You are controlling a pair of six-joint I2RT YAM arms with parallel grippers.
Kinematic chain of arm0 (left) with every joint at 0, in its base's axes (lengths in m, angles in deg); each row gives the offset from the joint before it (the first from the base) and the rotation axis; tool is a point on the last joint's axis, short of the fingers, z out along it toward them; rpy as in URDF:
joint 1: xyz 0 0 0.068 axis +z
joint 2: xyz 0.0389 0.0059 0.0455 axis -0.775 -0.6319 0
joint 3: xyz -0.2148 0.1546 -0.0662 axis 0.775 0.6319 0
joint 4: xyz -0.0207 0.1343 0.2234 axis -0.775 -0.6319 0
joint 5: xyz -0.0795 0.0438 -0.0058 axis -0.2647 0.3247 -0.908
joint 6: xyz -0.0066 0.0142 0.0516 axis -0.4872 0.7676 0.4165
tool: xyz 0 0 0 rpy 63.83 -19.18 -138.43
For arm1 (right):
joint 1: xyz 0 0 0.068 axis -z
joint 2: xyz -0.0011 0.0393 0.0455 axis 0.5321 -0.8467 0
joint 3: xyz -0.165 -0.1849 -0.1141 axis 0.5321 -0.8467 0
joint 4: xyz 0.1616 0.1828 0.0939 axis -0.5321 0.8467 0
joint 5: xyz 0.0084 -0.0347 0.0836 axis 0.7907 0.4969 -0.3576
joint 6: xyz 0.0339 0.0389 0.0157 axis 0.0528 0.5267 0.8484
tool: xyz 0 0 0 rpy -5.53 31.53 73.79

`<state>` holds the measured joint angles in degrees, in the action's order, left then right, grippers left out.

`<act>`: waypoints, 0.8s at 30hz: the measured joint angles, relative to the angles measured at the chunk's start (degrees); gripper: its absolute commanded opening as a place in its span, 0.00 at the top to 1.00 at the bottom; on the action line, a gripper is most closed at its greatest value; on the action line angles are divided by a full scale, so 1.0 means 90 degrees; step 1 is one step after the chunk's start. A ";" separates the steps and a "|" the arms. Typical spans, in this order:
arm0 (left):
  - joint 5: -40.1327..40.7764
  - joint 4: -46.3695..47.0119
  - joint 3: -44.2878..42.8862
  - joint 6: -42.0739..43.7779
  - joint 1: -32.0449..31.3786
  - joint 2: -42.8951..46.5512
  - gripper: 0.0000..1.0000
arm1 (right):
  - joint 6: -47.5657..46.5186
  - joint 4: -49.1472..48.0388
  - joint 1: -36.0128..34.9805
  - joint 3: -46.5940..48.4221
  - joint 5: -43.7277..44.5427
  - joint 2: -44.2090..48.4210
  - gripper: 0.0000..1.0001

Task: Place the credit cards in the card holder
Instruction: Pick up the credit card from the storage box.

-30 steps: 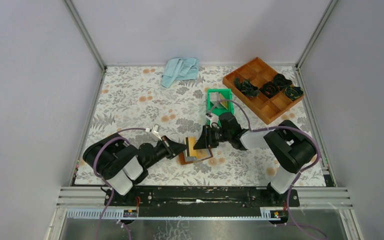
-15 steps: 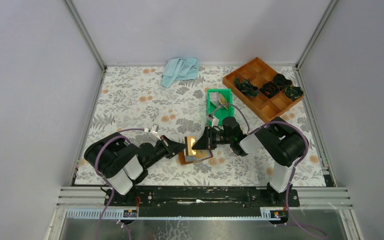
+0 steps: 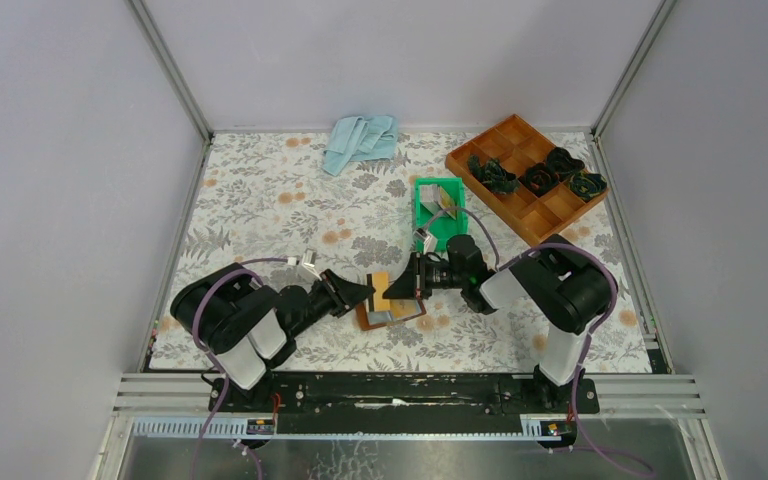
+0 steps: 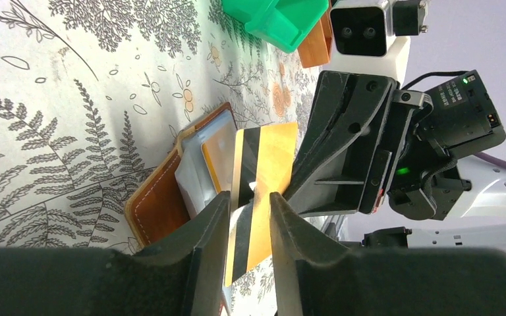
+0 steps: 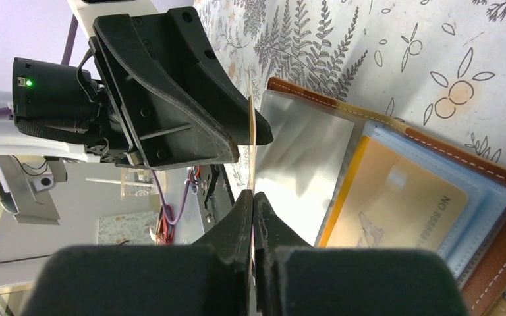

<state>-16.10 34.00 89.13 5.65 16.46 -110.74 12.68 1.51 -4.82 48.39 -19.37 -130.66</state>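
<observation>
A gold-tan credit card [image 3: 381,291] with a dark stripe stands on edge just above the open brown card holder [image 3: 372,320] near the front middle of the table. My right gripper [image 5: 253,197] is shut on the far edge of that card [image 4: 270,158]. My left gripper [image 4: 249,210] is open, its fingers either side of the card's near end with gaps showing. In the right wrist view the card holder [image 5: 501,270] lies open with another gold card [image 5: 402,204] in a slot, light blue card edges [image 5: 484,214] and a clear sleeve [image 5: 303,151].
A green bin [image 3: 438,205] sits just behind the right gripper. An orange-brown wooden tray [image 3: 520,225] with dark items stands at the back right. A light blue cloth [image 3: 360,140] lies at the back middle. The two arms meet tip to tip over the card holder.
My right gripper has closed on the gold card. My left gripper, shut on it before, has opened its jaws around it. The card sits slightly lower and left.
</observation>
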 measured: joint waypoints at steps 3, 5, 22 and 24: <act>-0.0007 0.0007 0.0000 0.0000 0.0000 0.0007 0.64 | -0.0131 0.0316 -0.0019 0.0000 0.0027 0.0163 1.00; -0.0007 0.0015 0.0000 0.0000 0.0002 0.0019 0.64 | -0.0301 0.0639 -0.0032 0.0002 0.0107 0.0364 1.00; -0.0005 0.0039 0.0000 0.0002 0.0002 0.0192 0.63 | -0.1588 0.3043 -0.0061 0.0177 0.0976 0.1396 1.00; -0.0005 -0.0007 0.0000 0.0005 0.0002 0.0299 0.63 | -0.1710 0.3242 -0.0061 0.0243 0.1076 0.1430 1.00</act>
<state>-16.15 33.93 89.13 5.70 16.48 -108.05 -2.71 30.69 -5.37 50.57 -9.69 -117.79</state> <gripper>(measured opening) 0.364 0.017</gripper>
